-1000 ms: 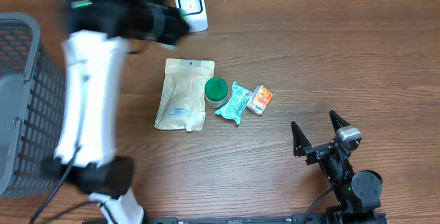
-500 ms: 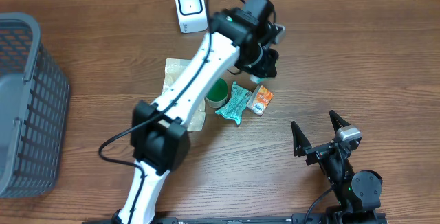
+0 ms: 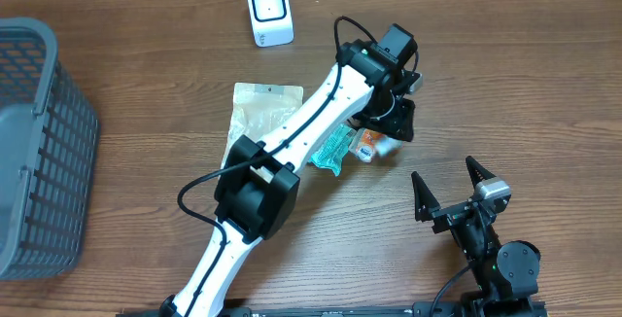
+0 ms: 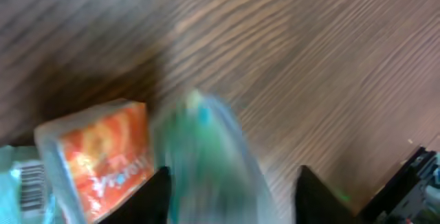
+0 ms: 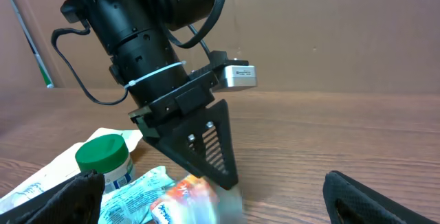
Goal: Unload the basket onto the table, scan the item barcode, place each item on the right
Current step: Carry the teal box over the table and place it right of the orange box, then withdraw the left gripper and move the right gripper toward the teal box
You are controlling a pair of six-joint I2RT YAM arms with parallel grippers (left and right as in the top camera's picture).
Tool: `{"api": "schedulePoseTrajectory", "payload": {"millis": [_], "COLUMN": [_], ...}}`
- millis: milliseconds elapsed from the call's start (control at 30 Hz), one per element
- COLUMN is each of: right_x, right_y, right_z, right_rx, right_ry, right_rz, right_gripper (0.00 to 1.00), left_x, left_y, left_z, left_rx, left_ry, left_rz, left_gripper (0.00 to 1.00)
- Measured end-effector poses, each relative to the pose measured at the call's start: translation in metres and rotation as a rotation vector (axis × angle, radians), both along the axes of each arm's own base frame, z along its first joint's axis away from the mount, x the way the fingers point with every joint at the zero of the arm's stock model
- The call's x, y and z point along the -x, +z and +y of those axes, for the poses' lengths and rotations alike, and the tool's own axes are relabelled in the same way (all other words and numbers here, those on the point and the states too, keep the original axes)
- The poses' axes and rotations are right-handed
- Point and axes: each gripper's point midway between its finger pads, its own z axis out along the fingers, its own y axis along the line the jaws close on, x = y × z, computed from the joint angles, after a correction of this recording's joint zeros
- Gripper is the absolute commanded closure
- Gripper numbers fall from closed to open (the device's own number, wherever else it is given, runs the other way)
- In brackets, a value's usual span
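**Left fingers parted over a blurred item beside the orange packet**

Stretched diagonally from the near edge of the brown wooden table toward its middle, with the white-shelled left arm almost straight past its black elbow. Bent steeply down at the wrist, with the left gripper aimed at the tabletop. Parted at the fingers, either side of a blurred pale green-and-white item, with a gap showing on one side, so apparently released. Set just beside the small orange plastic packet, on its right, near the crinkled teal packet. Well apart from the white boxy barcode scanner at the far edge. Parked low at the front with the black right gripper, spread wide around nothing.
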Motion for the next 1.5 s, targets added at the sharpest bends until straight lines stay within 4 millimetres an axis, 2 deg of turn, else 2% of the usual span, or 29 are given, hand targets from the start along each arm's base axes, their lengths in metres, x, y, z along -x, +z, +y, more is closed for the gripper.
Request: {"api": "schedulePoseTrajectory", "payload": {"millis": [67,200,367,467,533,633,700,733,833,867,933,1067,1133,1267,1433,1467,1500], "right_x": [0.0,0.0,0.0,0.0,0.0,0.0,0.0,0.0,0.0,0.0,0.0,0.0,0.0,0.0,0.0,0.0,0.0], "right_y": [0.0,0.0,0.0,0.0,0.0,0.0,0.0,0.0,0.0,0.0,0.0,0.0,0.0,0.0,0.0,0.0,0.0], "right_z": [0.0,0.0,0.0,0.0,0.0,0.0,0.0,0.0,0.0,0.0,0.0,0.0,0.0,0.0,0.0,0.0,0.0], "right_rx": [0.0,0.0,0.0,0.0,0.0,0.0,0.0,0.0,0.0,0.0,0.0,0.0,0.0,0.0,0.0,0.0,0.0], "right_ry": [0.0,0.0,0.0,0.0,0.0,0.0,0.0,-0.001,0.0,0.0,0.0,0.0,0.0,0.0,0.0,0.0,0.0], "right_rz": [0.0,0.0,0.0,0.0,0.0,0.0,0.0,0.0,0.0,0.0,0.0,0.001,0.0,0.0,0.0,0.0,0.0], "right_gripper": [0.0,0.0,0.0,0.0,0.0,0.0,0.0,0.0,0.0,0.0,0.0,0.0,0.0,0.0,0.0,0.0,0.0], "left_x": [0.002,0.003,-0.006,-0.027,-0.049,-0.076,-0.085,-0.086,-0.077,-0.07,-0.06,-0.05,-0.047,-0.043,-0.041,-0.041,-0.041], "left_y": [0.0,-0.001,0.002,0.018,0.044,0.102,0.153,0.171,0.231,0.247,0.263,0.263,0.255,0.25,0.249,0.249,0.249], "left_z": [0.0,0.002,0.012,0.031,0.052,0.099,0.142,0.161,0.237,0.264,0.305,0.374,0.399,0.421,0.433,0.434,0.436], "left_rx": [-0.002,-0.007,-0.007,0.006,0.028,0.053,0.052,0.045,0.001,-0.019,-0.052,-0.13,-0.167,-0.205,-0.232,-0.235,-0.239], "left_ry": [0.001,-0.001,0.013,0.051,0.094,0.18,0.263,0.298,0.452,0.508,0.599,0.757,0.8,0.806,0.759,0.752,0.746], "left_rz": [0.009,0.013,0.013,-0.011,-0.059,-0.166,-0.26,-0.295,-0.412,-0.439,-0.462,-0.431,-0.402,-0.387,-0.409,-0.411,-0.414], "left_gripper": [0.42,0.42,0.41,0.38,0.36,0.33,0.32,0.31,0.3,0.3,0.29,0.28,0.27,0.22,0.07,0.01,0.0]}}
